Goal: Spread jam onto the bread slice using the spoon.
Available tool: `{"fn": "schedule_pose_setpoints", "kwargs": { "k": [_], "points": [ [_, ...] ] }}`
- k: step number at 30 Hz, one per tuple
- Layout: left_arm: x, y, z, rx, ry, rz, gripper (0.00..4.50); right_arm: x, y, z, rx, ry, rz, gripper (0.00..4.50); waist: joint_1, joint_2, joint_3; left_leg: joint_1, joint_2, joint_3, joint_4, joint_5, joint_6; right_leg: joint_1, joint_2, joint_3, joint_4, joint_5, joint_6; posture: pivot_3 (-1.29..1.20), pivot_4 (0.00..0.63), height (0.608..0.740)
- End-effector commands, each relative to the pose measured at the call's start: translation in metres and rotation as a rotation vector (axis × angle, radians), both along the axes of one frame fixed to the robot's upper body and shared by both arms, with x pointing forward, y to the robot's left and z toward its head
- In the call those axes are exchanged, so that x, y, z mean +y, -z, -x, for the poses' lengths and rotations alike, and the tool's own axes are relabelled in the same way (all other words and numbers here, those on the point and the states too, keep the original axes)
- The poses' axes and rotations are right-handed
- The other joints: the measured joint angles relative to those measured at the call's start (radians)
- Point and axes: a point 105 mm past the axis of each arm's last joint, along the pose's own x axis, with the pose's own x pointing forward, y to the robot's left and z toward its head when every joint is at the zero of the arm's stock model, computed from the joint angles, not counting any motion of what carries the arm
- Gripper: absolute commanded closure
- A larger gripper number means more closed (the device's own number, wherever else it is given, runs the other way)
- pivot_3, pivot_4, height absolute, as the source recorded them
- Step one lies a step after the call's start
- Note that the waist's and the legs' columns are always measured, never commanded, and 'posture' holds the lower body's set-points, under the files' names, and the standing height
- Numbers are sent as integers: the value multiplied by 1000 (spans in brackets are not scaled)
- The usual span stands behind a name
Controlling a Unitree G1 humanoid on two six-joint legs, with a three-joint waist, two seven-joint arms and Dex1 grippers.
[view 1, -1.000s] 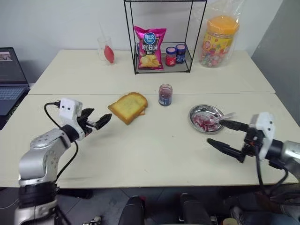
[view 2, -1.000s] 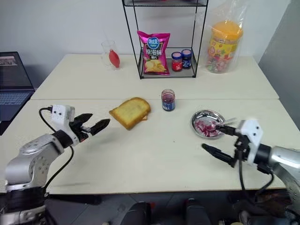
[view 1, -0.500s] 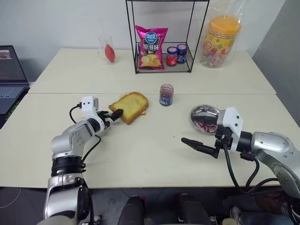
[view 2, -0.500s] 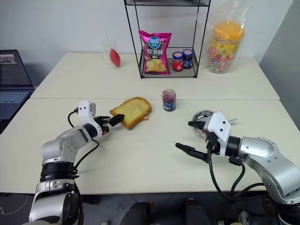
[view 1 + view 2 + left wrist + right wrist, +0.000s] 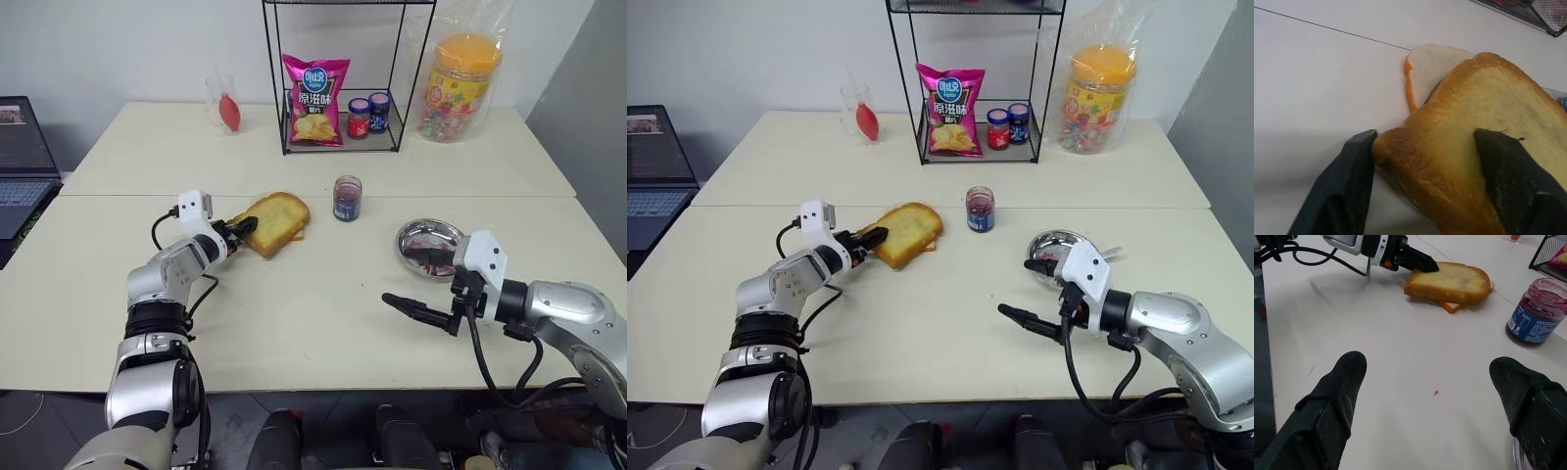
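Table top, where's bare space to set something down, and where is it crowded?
Free: the table between the bread slice and the steel dish, and the near strip. Also the far left corner beside the glass. Crowded: the wire rack, the jam jar, the candy tub.

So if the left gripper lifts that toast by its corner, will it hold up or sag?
The bread slice looks thick and toasted, so it probably stays fairly stiff. The left gripper straddles only one corner; it may crumble there. A thinner pale slice underneath could get dragged along.
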Motion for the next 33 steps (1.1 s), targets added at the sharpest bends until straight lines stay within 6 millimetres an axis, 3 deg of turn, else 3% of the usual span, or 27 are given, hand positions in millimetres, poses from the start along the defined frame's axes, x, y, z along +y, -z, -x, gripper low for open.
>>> {"fn": "schedule_pose_setpoints", "kwargs": {
  "k": [1, 8, 12, 15, 20, 25, 33],
  "points": [
    [3, -11, -4, -38, -21, -33, 2239, -1, -12, 3, -61, -7, 9, 0, 0, 0, 0, 0, 0, 0, 0, 0, 0, 0, 0, 0, 0, 0, 0, 0, 150, 740],
    [5, -15, -4, -58, -31, -32, 3472, -2, -12, 1, -65, -6, 12, 0, 0, 0, 0, 0, 0, 0, 0, 0, 0, 0, 0, 0, 0, 0, 0, 0, 150, 740],
    [1, -28, -2, -102, -7, 9, 4182, -2, -11, 1, -70, -4, 18, 0, -1, 0, 0, 0, 0, 0, 0, 0, 0, 0, 0, 0, 0, 0, 0, 0, 150, 740],
    [-1, -34, 2, -120, 13, 21, 4476, -3, -12, 0, -73, -3, 19, 0, -2, 0, 0, 0, 0, 0, 0, 0, 0, 0, 0, 0, 0, 0, 0, 0, 150, 740],
    [-4, -44, 14, -164, 64, 48, 4476, -4, -12, 0, -79, 1, 21, 0, -3, 0, 0, 0, 0, 1, 0, 0, 0, 0, 0, 1, -1, 0, 0, 0, 150, 740],
    [-15, -66, 46, -221, 270, 104, 4476, -8, -14, 1, -81, 8, 18, 0, -9, 0, 0, 0, 0, 2, 0, 0, 0, 0, 0, 1, -1, 0, 0, 0, 150, 740],
    [-49, -51, 95, -123, 614, -30, 4476, -21, -19, 14, -29, 12, 1, 0, -17, 0, 0, 0, 0, 2, -1, 0, 0, 0, -1, 2, -1, 0, 0, 0, 150, 740]
  ]
}}
